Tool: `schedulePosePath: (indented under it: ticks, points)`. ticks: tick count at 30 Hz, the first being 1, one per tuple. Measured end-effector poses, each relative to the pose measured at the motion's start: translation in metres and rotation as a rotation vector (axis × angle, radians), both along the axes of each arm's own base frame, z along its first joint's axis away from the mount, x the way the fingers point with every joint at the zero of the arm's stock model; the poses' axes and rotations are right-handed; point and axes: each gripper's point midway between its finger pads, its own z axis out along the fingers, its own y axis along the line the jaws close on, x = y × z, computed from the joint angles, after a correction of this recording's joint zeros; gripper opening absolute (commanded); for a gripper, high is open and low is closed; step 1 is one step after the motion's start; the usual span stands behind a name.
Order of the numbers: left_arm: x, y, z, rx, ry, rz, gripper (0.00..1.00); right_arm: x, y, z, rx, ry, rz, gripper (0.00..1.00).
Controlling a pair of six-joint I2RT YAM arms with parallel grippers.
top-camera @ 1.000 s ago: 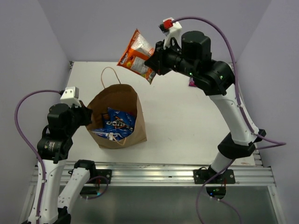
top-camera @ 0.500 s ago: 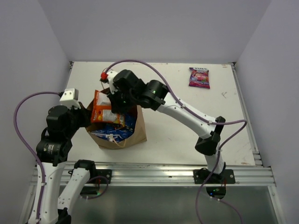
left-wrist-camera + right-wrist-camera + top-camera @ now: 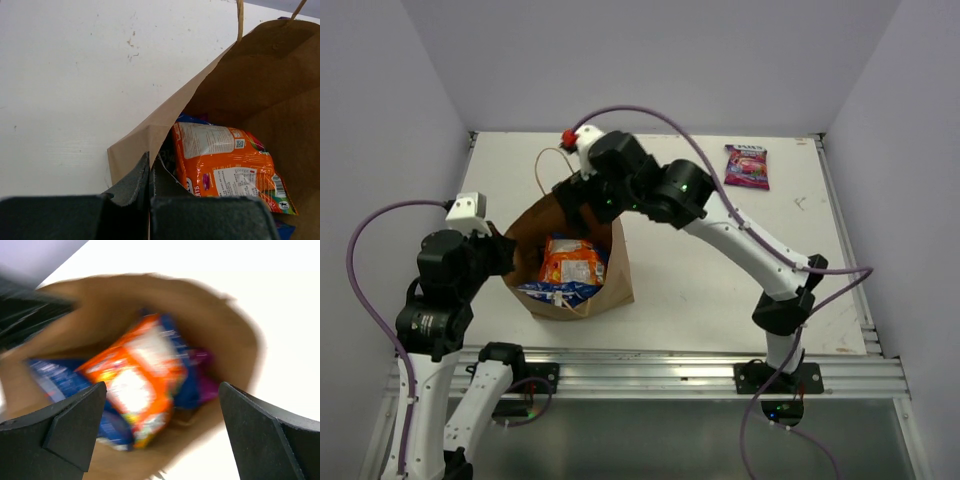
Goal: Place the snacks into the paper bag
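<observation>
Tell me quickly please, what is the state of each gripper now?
Left gripper: closed on the paper bag edge.
Right gripper: open, empty, above the bag; the orange packet lies inside.

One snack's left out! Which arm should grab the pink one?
Right, probably: the right gripper is open, empty, nearer the pink packet. The left gripper pinches the paper bag at its edge.

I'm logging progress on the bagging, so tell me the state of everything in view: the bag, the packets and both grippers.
bag: standing, mouth open.
orange packet: inside bag, lying on top.
blue packet: inside bag, partly under orange packet.
pink packet: flat on table, far right, outside bag.
left gripper: shut on bag rim.
right gripper: open, empty, above bag mouth.
</observation>
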Motion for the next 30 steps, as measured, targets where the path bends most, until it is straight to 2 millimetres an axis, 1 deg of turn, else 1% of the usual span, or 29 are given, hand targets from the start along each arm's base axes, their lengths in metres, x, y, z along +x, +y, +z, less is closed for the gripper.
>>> schedulePosePath:
  ticks: [1, 2, 3, 4, 6, 8, 10, 11, 13, 15, 19, 21, 23, 24, 28, 30]
  points:
    - [0.000, 0.000, 0.000, 0.000, -0.001, 0.000, 0.00, 0.013, -0.011, 0.004, 0.007, -0.008, -0.034, 0.99]
    - [-0.001, 0.000, 0.000, 0.000, -0.001, 0.000, 0.00, 0.034, -0.031, 0.007, 0.009, -0.013, -0.092, 0.99]
    - [-0.001, 0.000, 0.000, 0.000, -0.001, 0.000, 0.00, 0.060, -0.055, 0.009, 0.007, -0.022, -0.162, 0.99]
    - [-0.002, 0.000, 0.000, 0.000, -0.002, 0.000, 0.00, 0.089, -0.083, 0.009, 0.003, -0.034, -0.244, 0.99]
    - [-0.002, 0.000, 0.000, 0.000, -0.002, 0.000, 0.00, 0.147, -0.147, 0.001, -0.021, -0.046, -0.427, 0.99]
    - [-0.002, 0.000, 0.000, 0.000, -0.003, 0.000, 0.00, 0.195, -0.208, -0.015, -0.046, -0.034, -0.586, 0.99]
    - [-0.002, 0.001, 0.000, 0.000, -0.003, 0.001, 0.00, 0.230, -0.256, -0.038, -0.075, -0.003, -0.700, 0.99]
    - [-0.002, 0.001, 0.000, 0.001, -0.003, 0.004, 0.00, 0.247, -0.278, -0.051, -0.088, 0.015, -0.753, 0.99]
    - [-0.002, 0.002, 0.000, 0.003, -0.003, 0.007, 0.00, 0.274, -0.310, -0.085, -0.123, 0.064, -0.825, 0.99]
    - [-0.002, 0.002, 0.000, 0.004, -0.003, 0.011, 0.00, 0.295, -0.330, -0.123, -0.156, 0.114, -0.867, 0.99]
    - [-0.002, 0.004, -0.001, 0.008, 0.001, 0.018, 0.00, 0.316, -0.352, -0.191, -0.224, 0.211, -0.907, 0.99]
    - [-0.002, 0.004, -0.001, 0.009, 0.002, 0.021, 0.00, 0.326, -0.360, -0.216, -0.250, 0.234, -0.927, 0.99]
    - [-0.002, 0.004, -0.001, 0.009, 0.004, 0.022, 0.00, 0.332, -0.368, -0.235, -0.268, 0.248, -0.944, 0.99]
    - [-0.002, 0.004, -0.001, 0.009, 0.005, 0.022, 0.00, 0.336, -0.371, -0.240, -0.273, 0.250, -0.951, 0.99]
    - [-0.002, 0.007, -0.001, 0.015, 0.010, 0.034, 0.00, 0.349, -0.387, -0.253, -0.291, 0.227, -0.990, 0.99]
    - [0.000, 0.007, -0.002, 0.018, 0.015, 0.039, 0.00, 0.353, -0.395, -0.259, -0.309, 0.219, -1.008, 0.99]
